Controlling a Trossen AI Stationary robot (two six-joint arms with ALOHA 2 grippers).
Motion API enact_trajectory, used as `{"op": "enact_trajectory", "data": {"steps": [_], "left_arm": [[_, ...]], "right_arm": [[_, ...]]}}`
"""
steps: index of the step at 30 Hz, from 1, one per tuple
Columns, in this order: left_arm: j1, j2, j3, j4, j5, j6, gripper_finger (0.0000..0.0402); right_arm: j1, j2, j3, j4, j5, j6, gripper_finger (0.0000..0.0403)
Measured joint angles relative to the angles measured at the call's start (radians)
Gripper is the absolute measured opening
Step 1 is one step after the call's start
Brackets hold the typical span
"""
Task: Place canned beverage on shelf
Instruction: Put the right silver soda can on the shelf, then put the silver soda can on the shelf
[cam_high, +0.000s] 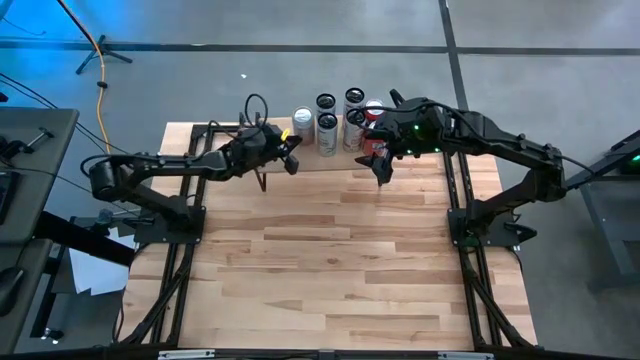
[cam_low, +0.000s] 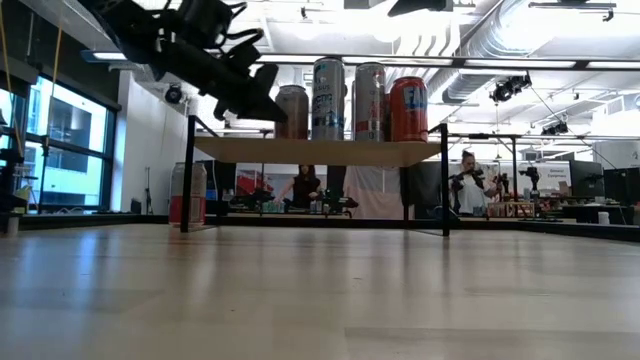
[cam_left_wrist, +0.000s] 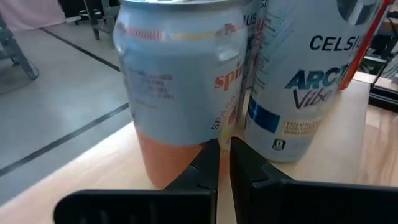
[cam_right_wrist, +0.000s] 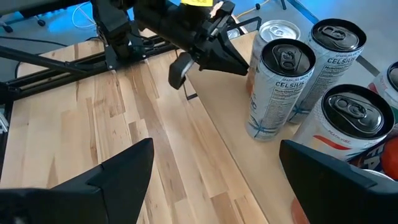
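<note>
The cans (cam_high: 327, 122) stand upright on the shelf (cam_low: 320, 151); closed left gripper (cam_high: 291, 150) sits just beside the end one, open right gripper (cam_high: 381, 163) hovers empty nearby.

Bright overhead light, blurry close-ups

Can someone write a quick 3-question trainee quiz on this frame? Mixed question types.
1. True or false: the left gripper is shut with nothing between its fingers.
2. Where do the cans stand? A) on the bare table B) on the shelf C) on the floor
3. Which gripper has its fingers spread wide, and is anything held in it?

Key
1. True. In the left wrist view the two fingers meet just short of an orange-bottomed can.
2. B. The low view shows them upright on the plank top.
3. The right gripper; it is open and empty, next to the cans.
</note>
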Motion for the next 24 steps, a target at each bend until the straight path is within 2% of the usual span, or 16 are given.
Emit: {"op": "enact_trajectory", "data": {"steps": [6, 11, 17, 21, 24], "left_arm": [[0.009, 0.017, 0.027, -0.033, 0.0, 0.008, 0.0], [0.013, -0.044, 0.027, -0.12, -0.008, 0.021, 0.0], [0.005, -0.251, 0.027, -0.278, 0.017, 0.04, 0.0001], [-0.009, -0.429, 0.027, -0.292, 0.062, 0.032, 0.0001], [-0.016, -0.551, 0.027, -0.298, 0.05, 0.033, 0.0006]], "right_arm": [[0.0, 0.0, 0.0, 0.0, 0.0, 0.003, 0.0334], [0.0, 0.0, 0.0, 0.0, 0.0, -0.003, 0.0334], [0.0, 0.0, 0.0, 0.0, 0.0, -0.008, 0.0334], [0.0, 0.0, 0.0, 0.0, 0.0, -0.023, 0.0334], [-0.001, 0.0, 0.0, 0.0, 0.0, -0.024, 0.0334]]}}
